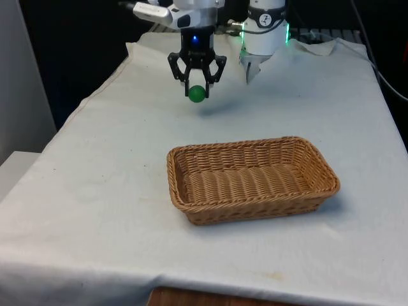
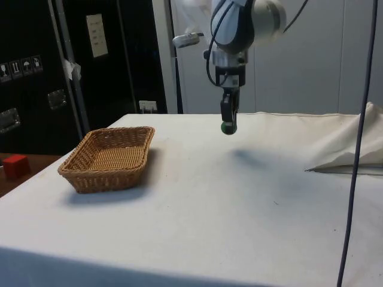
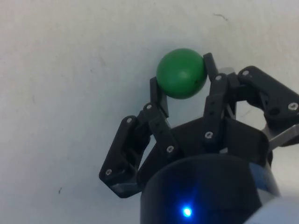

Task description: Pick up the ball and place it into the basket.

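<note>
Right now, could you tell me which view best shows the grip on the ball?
The wrist view: both fingers pinch the green ball at its sides. The front view shows the ball under the gripper, above the cloth; the side view shows it edge-on.

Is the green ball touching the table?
Apart. In the side view the ball hangs in the gripper with white cloth visible well below it, and its shadow lies separate on the table.
</note>
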`<state>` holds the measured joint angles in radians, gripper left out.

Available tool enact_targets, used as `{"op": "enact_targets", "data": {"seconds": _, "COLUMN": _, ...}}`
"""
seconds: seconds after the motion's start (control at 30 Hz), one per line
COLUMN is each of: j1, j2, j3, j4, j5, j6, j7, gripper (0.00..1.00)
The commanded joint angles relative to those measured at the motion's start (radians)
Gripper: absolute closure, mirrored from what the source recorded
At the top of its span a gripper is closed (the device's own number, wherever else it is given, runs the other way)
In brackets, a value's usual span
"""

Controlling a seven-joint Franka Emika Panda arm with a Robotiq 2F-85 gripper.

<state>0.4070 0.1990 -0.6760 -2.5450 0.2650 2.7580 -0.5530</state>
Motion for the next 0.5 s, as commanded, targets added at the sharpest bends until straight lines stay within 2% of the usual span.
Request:
{"op": "enact_targets", "data": {"seconds": 0.0, "j1": 0.01, "j2": -0.003, "j3": -0.017, "j4": 0.013, "j5": -0.034, "j6": -0.023, "j7": 0.023, "gripper": 0.98}}
{"op": "enact_targets", "data": {"seconds": 0.2, "j1": 0.009, "j2": -0.026, "j3": -0.009, "j4": 0.051, "j5": -0.07, "j6": -0.077, "j7": 0.05, "gripper": 0.98}}
{"op": "enact_targets", "data": {"seconds": 0.23, "j1": 0.002, "j2": -0.038, "j3": 0.0, "j4": 0.042, "j5": -0.051, "j6": -0.068, "j7": 0.031, "gripper": 0.98}}
{"op": "enact_targets", "data": {"seconds": 0.27, "j1": 0.002, "j2": -0.04, "j3": 0.0, "j4": 0.051, "j5": -0.059, "j6": -0.081, "j7": 0.039, "gripper": 0.98}}
{"op": "enact_targets", "data": {"seconds": 0.3, "j1": 0.009, "j2": -0.031, "j3": -0.007, "j4": 0.066, "j5": -0.083, "j6": -0.099, "j7": 0.062, "gripper": 0.98}}
{"op": "enact_targets", "data": {"seconds": 0.47, "j1": 0.013, "j2": -0.036, "j3": -0.001, "j4": 0.111, "j5": -0.1, "j6": -0.156, "j7": 0.08, "gripper": 0.98}}
